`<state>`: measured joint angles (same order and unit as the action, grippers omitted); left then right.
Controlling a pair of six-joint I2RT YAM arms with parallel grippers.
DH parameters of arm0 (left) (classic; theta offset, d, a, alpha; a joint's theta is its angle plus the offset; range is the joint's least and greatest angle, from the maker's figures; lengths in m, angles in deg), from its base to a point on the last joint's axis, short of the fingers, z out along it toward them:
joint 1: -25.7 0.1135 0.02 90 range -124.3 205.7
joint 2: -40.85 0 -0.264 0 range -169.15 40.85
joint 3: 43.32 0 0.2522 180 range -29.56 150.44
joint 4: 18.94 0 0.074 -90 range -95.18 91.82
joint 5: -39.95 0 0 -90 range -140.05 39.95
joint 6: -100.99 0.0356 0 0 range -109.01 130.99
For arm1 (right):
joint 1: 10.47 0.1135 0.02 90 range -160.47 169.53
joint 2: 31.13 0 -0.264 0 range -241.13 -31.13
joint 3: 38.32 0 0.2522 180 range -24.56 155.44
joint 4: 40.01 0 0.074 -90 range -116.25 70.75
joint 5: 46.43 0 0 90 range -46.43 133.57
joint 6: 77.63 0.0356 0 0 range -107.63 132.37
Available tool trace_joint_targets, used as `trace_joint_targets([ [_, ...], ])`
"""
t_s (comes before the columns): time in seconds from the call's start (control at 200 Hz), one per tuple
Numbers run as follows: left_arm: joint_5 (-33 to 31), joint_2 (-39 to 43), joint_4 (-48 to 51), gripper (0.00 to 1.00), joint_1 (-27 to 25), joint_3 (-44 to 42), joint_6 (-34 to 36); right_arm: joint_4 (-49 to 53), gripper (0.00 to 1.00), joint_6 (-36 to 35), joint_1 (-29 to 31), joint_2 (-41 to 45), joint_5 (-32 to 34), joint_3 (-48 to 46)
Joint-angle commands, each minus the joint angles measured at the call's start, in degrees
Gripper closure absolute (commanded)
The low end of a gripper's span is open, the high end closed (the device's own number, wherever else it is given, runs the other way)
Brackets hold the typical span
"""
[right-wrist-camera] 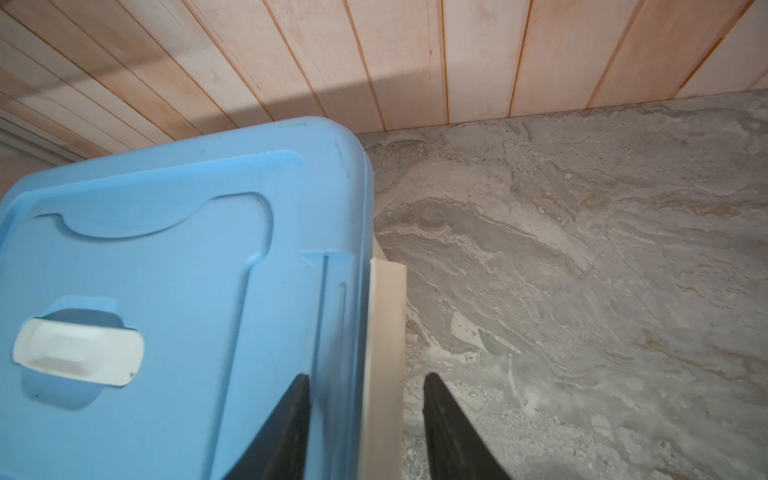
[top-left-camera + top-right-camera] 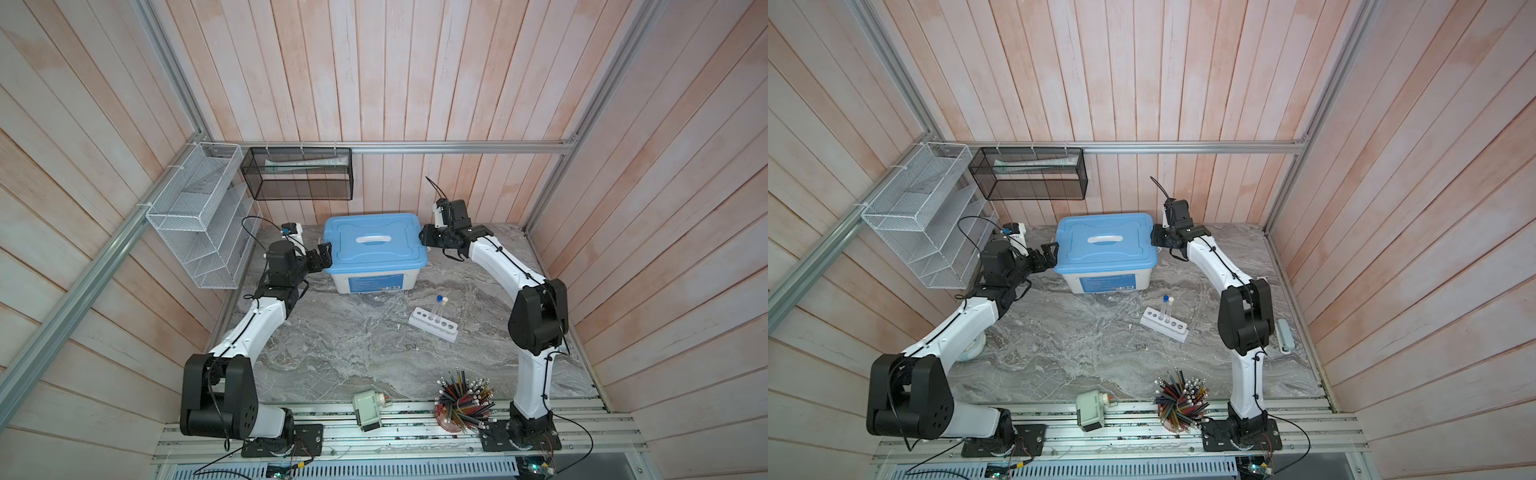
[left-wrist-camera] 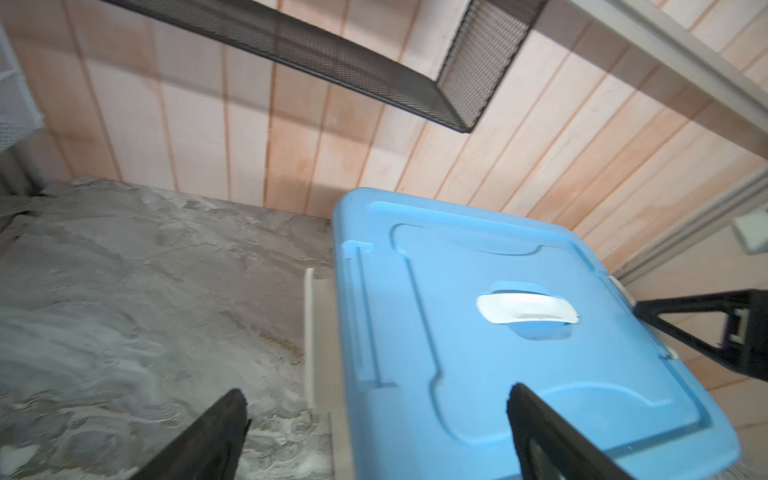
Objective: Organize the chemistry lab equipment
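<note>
A white six-hole rack (image 2: 432,326) (image 2: 1163,325) stands right of the table's middle in both top views. It holds two clear upright test tubes, one with a blue cap (image 2: 439,298) and one with a white cap (image 2: 445,299). At the back sits a white box with a shut blue lid (image 2: 374,243) (image 3: 478,353) (image 1: 166,270). My left gripper (image 2: 325,254) (image 3: 376,392) is open at the box's left end, beside the white latch (image 3: 316,332). My right gripper (image 2: 424,237) (image 1: 368,376) is open at the right end, its fingers straddling the lid's edge and the latch (image 1: 384,324).
A pale green pencil sharpener (image 2: 368,409) and a red cup of pencils (image 2: 463,403) stand at the front edge. White (image 2: 199,216) and black (image 2: 297,174) wire baskets hang on the walls. A pale round rim (image 2: 974,348) shows under my left arm.
</note>
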<state>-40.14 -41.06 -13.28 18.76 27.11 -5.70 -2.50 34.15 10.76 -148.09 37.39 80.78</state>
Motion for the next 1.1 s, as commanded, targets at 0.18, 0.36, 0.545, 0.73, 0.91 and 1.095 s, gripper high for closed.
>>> trace_joint_targets([
  [0.18,-1.1,-8.4,-1.0,0.01,-9.1,10.1,2.5,-8.1,0.43,3.3,-4.3,5.8,-10.7,-9.3],
  [0.36,-0.2,-13.4,-1.2,0.02,-10.1,13.0,2.1,-11.7,0.38,3.7,-4.8,7.2,-13.6,-12.8],
  [0.545,-0.3,-16.1,-0.2,0.02,-10.5,14.6,2.6,-13.5,0.37,4.3,-4.8,6.6,-15.9,-12.9],
  [0.73,-0.3,-17.4,-0.2,0.02,-10.6,14.4,2.8,-14.6,0.37,5.1,-4.8,4.5,-18.2,-12.4],
  [0.91,-0.3,-17.8,-0.2,0.02,-10.6,14.4,3.0,-15.1,0.36,5.3,-4.5,3.4,-18.5,-12.3],
  [1.095,-0.2,-18.1,-0.2,0.02,-10.6,14.6,3.0,-14.6,0.34,5.2,-4.3,3.0,-18.0,-12.2],
])
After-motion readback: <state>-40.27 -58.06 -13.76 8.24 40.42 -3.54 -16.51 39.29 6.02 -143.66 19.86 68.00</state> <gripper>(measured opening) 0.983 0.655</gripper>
